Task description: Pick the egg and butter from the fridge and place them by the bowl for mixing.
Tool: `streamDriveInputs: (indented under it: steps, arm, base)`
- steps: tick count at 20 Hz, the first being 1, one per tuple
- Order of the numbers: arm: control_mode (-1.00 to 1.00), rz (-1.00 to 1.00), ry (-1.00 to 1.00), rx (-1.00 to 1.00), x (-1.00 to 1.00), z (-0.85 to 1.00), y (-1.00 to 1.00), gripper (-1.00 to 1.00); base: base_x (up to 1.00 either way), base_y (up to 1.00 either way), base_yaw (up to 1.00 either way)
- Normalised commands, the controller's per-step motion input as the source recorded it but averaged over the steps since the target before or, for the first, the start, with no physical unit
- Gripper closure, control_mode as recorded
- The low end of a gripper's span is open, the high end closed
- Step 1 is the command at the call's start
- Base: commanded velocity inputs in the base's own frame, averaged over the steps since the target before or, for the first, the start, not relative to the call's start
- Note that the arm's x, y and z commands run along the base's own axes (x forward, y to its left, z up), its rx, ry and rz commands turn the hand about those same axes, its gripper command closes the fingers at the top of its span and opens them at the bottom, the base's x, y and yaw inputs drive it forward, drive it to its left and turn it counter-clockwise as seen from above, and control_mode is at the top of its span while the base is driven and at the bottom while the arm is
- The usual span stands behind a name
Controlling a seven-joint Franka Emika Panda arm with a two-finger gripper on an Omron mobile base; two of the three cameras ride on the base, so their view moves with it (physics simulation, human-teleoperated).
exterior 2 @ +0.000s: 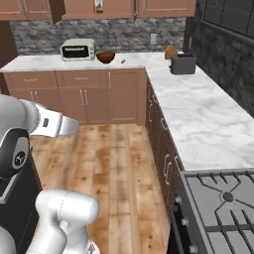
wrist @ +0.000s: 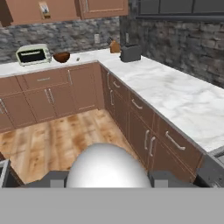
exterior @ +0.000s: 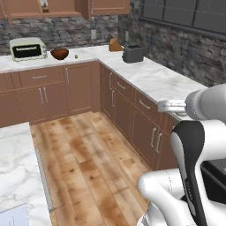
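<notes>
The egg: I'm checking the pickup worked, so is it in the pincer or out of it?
In. The small, smooth white egg sits between the pincer's two dark finger tips in the hand view.

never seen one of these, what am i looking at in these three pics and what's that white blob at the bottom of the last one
It is a white robot arm on a driving base in a simulated kitchen. Two pictures come from cameras on the base, behind the arm to its left and right. The third looks out from the hand. The white blob is the egg, held in the gripper between its two dark fingertips. On the far counter stand a toaster oven, the wooden bowl and a toaster.
</notes>
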Motion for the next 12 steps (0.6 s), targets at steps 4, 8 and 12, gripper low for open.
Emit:
streamDriveInputs:
  steps: [4, 8, 12]
  arm:
    - [1.00, 0.00, 0.00, 0.00, 0.00, 0.00, 0.00, 1.00]
    - [1.00, 0.00, 0.00, 0.00, 0.00, 0.00, 0.00, 1.00]
    - [1.00, 0.00, 0.00, 0.00, 0.00, 0.00, 0.00, 1.00]
  base:
    - [0.83, 0.00, 0.08]
    - [0.84, 0.00, 0.07]
    - [0.85, 0.00, 0.04]
